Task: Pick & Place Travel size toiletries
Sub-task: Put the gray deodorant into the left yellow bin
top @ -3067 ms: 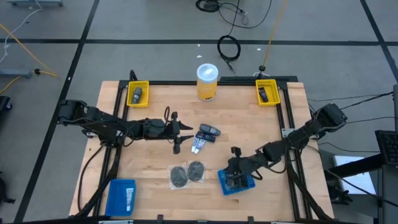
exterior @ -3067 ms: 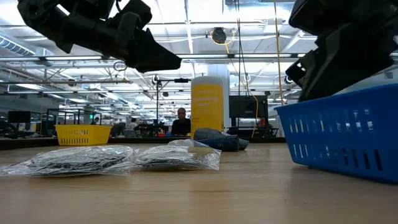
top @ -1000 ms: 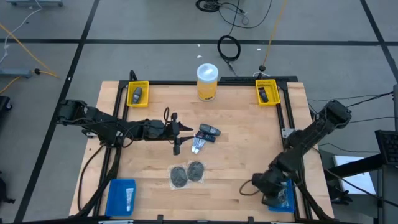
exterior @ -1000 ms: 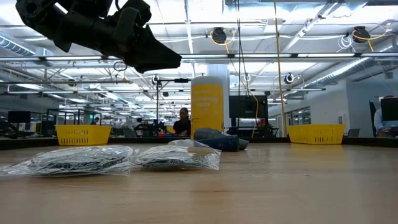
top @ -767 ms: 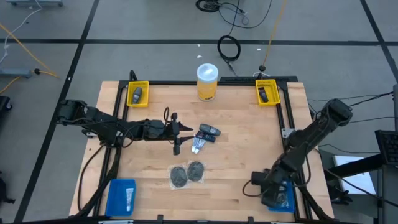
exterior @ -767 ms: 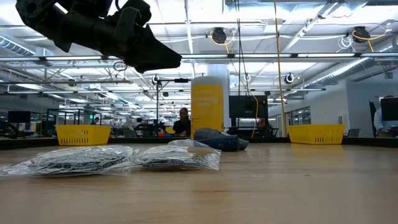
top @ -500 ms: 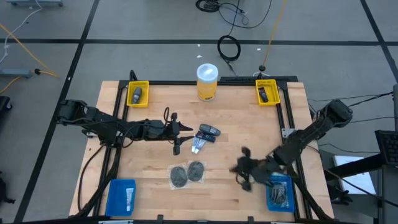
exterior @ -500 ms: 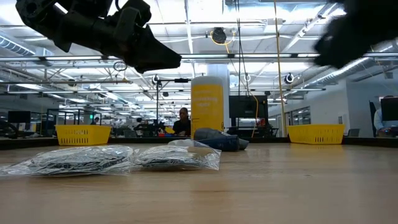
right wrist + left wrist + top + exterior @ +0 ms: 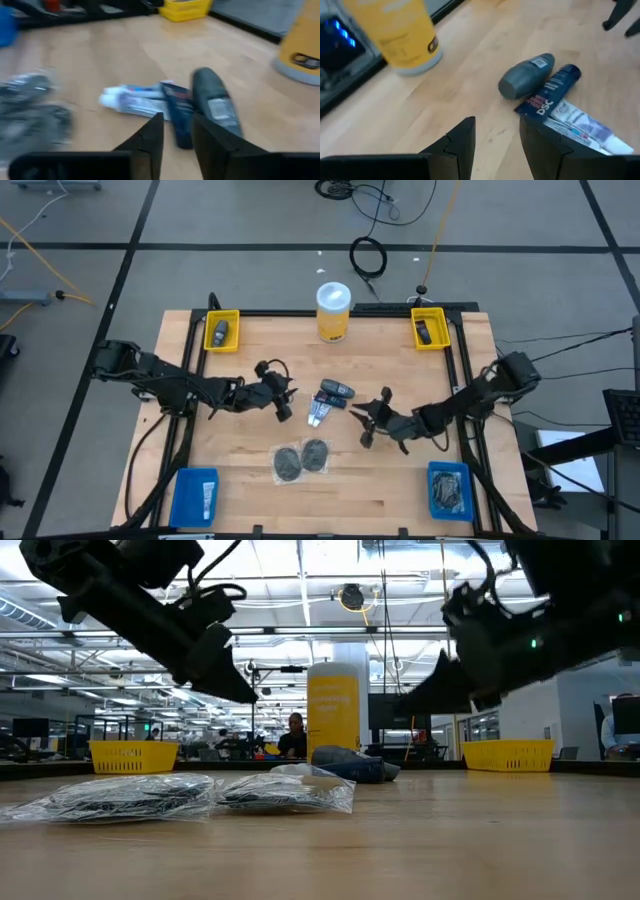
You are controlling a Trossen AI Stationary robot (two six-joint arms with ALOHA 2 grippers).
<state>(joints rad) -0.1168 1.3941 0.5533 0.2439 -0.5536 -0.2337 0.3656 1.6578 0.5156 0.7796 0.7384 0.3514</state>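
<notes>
The right gripper (image 9: 368, 423) has swung from the blue basket (image 9: 449, 489) at the table's near right corner to mid-table, just right of the toiletries; the left gripper (image 9: 281, 402) has shifted slightly and now angles down toward them from the left. Both have fingers parted a little, holding nothing.

The grey roll-on (image 9: 526, 83) and the dark blue tube (image 9: 549, 90) lie side by side near the table's centre, long axes parallel (roughly along the table's width in the high view). Two white tubes lie side by side touching the blue one, slanting toward the near edge. Two mesh discs (image 9: 301, 458) in clear wrap sit nearer the front. The yellow jar (image 9: 333, 312) stands at the far edge.
</notes>
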